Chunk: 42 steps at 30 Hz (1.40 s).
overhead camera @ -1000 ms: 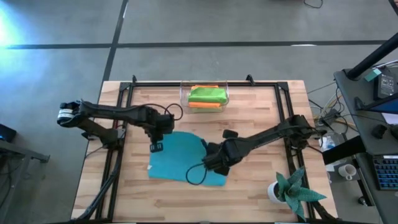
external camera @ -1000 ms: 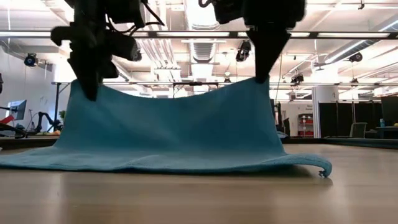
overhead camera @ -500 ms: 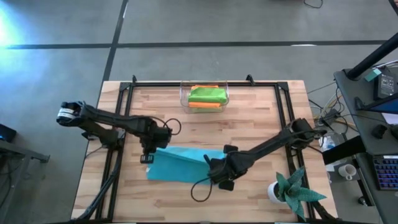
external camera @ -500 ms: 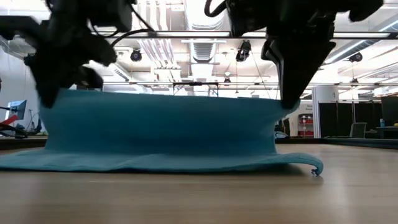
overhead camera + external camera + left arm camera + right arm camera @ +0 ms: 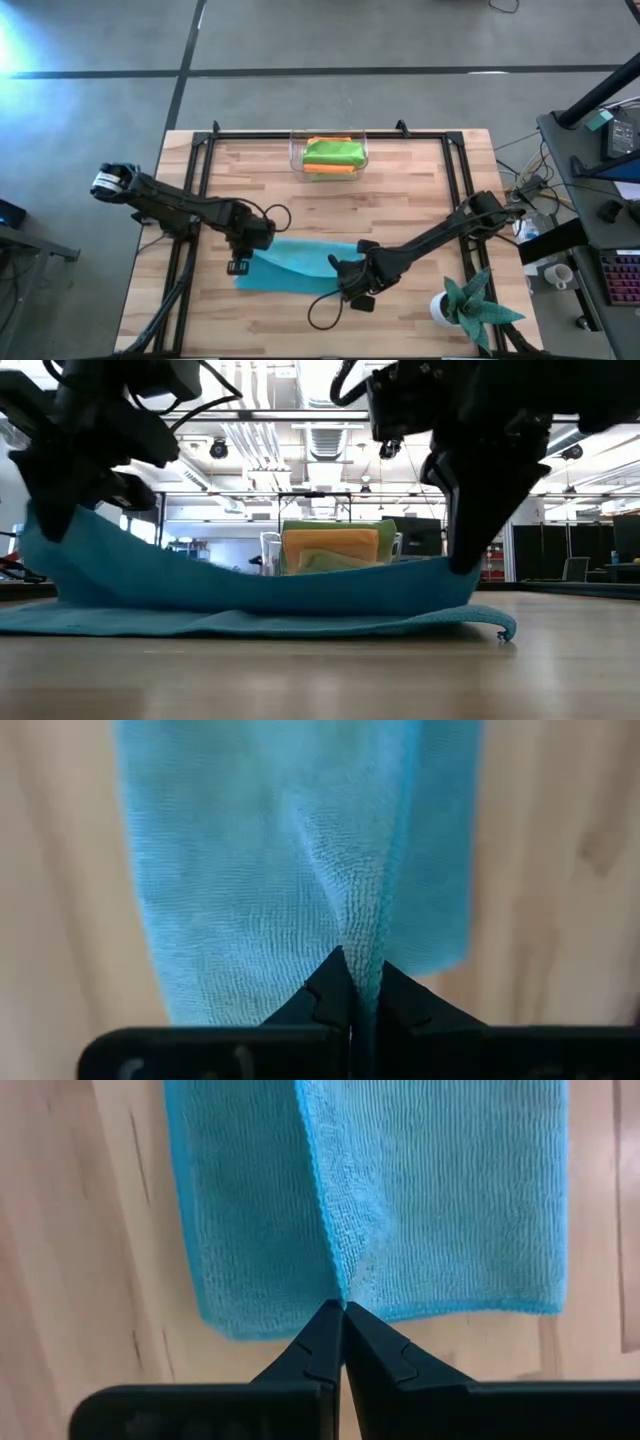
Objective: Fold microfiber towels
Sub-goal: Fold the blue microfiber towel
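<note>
Two grippers hold one light blue towel (image 5: pixel 295 265), in the lower middle of the high view: the left gripper (image 5: pixel 240 266) is pinched shut on its left corner, the right gripper (image 5: pixel 352 290) on its right. A second ago the raised edge stood high, like a curtain across the low view; half a second ago it had dropped somewhat; now it sags low between the arms and lies carried over the lower layer. I judge the first fold to be nearly laid, with release the remaining step.

The sagging cloth opens the low view to the clear bin (image 5: pixel 332 547) behind, showing orange and green folded towels on edge. The high view places that bin at the upper middle. Only the wrist views show each pair of fingertips (image 5: pixel 350 985) closed on a pleat of cloth.
</note>
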Motion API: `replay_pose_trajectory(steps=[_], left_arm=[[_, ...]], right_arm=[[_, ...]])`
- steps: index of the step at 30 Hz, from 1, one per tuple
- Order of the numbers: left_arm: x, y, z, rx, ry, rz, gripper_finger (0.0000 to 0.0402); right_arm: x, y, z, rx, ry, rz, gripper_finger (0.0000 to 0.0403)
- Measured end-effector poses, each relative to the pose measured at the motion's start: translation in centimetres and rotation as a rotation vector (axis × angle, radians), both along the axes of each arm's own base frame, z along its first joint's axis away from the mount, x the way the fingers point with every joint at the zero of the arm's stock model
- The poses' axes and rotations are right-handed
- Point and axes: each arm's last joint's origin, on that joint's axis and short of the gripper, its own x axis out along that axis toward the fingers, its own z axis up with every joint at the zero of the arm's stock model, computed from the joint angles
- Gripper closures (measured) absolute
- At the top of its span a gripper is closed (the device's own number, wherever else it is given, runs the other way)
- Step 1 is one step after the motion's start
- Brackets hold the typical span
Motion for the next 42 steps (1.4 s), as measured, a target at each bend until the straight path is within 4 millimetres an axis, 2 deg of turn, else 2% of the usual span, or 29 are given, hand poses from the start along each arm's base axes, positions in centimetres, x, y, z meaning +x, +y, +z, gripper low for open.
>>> replay_pose_trajectory(steps=[12,17,29,42], left_arm=[[-0.5,-2.0,0.0,-0.062,0.034,-0.03,0.0402],[-0.5,-2.2,0.0,-0.068,0.03,-0.024,0.0402],[-0.4,-2.3,-0.3,-0.064,0.037,-0.037,0.04],[-0.2,-2.4,-0.2,-0.107,0.023,-0.04,0.0308]], right_arm=[[-0.2,1.3,-0.2,0.069,-0.028,0.02,0.0394],[-0.5,2.0,-0.3,0.083,-0.036,0.028,0.0394],[-0.6,2.0,-0.6,0.106,-0.023,0.006,0.0392],[-0.3,2.2,-0.2,0.117,-0.044,0.007,0.0314]])
